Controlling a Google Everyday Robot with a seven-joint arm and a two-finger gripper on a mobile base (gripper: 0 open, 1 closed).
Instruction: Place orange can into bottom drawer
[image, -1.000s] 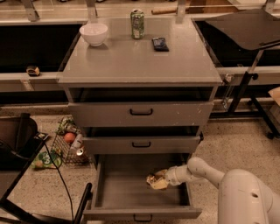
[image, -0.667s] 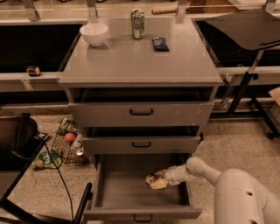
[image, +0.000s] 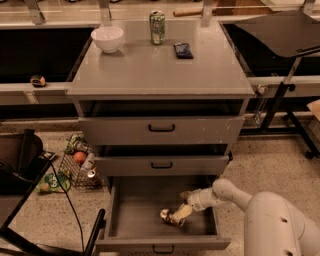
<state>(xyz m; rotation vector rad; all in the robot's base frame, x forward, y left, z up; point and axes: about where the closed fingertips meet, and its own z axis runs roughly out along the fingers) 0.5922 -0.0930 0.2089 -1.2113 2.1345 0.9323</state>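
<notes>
The bottom drawer (image: 140, 227) is pulled wide open at the foot of the grey cabinet, its grey inside showing. The orange can (image: 166, 215) lies on its side inside the drawer, near the middle right, silver end facing left. My gripper (image: 181, 213) reaches into the drawer from the right, at the can's right end and touching it. My white arm (image: 225, 192) comes in from the lower right over the drawer's right wall.
On the cabinet top stand a white bowl (image: 107, 38), a green can (image: 157, 21) and a dark small packet (image: 183, 50). The two upper drawers (image: 161, 129) are slightly open. A wire basket with items (image: 77, 162) sits on the floor to the left.
My gripper has opened wide, and the can has shifted toward the front and a little left inside the bottom drawer; the can now lies near the drawer floor.
</notes>
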